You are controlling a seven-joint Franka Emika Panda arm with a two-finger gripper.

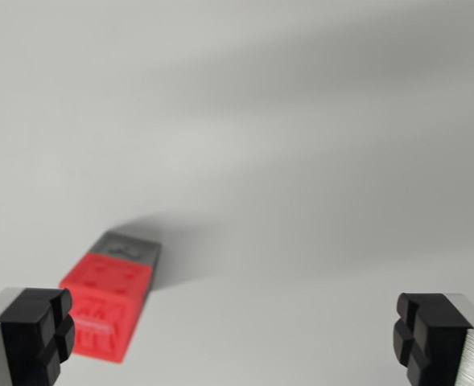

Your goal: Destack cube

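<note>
Spread fingers (29,334), red cube (106,310) atop grey cube (132,245)

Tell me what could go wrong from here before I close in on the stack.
1. The gripper is open but off-centre: the red cube sits by the finger pad at the wrist view's left, so descending may knock it.
2. The grey cube is mostly hidden beyond the red one; a sideways nudge could move both.
3. The image is blurred, so edges are uncertain.

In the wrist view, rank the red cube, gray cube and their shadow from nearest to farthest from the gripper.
1. Red cube, by the wrist view's left finger.
2. Gray cube, just behind the red one.
3. Shadow, on the table beyond both.
</note>
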